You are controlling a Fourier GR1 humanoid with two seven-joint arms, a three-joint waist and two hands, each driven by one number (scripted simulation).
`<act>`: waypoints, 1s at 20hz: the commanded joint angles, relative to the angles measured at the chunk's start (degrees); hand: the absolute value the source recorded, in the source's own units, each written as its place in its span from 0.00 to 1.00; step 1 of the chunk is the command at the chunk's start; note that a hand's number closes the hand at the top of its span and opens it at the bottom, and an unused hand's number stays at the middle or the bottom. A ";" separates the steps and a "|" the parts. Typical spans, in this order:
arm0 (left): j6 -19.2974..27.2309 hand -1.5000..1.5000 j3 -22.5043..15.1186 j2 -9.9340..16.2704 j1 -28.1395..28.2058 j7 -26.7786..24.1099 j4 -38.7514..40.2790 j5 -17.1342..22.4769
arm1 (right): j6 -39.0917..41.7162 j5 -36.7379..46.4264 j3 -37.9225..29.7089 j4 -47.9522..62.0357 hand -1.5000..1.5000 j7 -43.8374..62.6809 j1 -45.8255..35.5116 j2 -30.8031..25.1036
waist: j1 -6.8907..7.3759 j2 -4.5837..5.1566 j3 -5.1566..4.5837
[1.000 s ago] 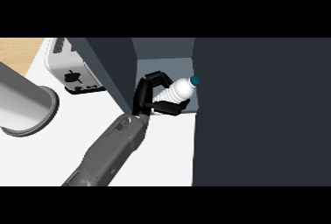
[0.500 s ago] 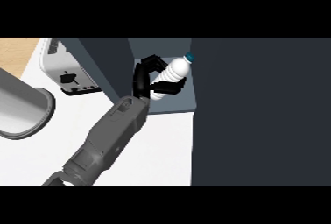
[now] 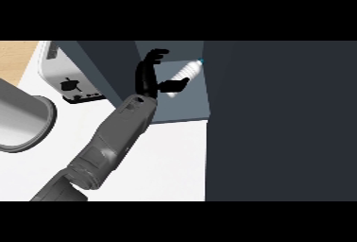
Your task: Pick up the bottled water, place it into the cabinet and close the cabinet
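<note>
Bottled water (image 3: 183,74) tilted, cap upper-right

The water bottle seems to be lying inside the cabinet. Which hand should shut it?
Probably the left hand: it is right at the cabinet opening, fingers open beside the water bottle. The right hand is nowhere in view.

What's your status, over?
Left hand open, thumb by clear plastic water bottle. Bottle lies tilted on grey cabinet shelf. Right hand unseen; nothing blocking.
</note>
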 commanded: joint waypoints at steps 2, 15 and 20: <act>5.13 0.00 1.00 -0.47 -3.88 -0.61 3.92 -0.57 | 1.82 -4.15 -0.15 -4.67 0.00 1.33 1.17 -1.14 | -1.02 0.30 -0.06; -18.12 1.00 9.68 -0.49 -1.20 -17.17 -8.96 9.87 | 2.04 -3.31 0.83 -4.28 0.00 1.99 0.37 0.22 | 0.80 -0.20 -0.11; -20.20 1.00 8.88 -0.50 -0.03 -19.35 -9.27 11.57 | 2.06 -1.44 2.06 -5.71 0.00 2.50 1.26 0.39 | 1.59 -0.88 -0.05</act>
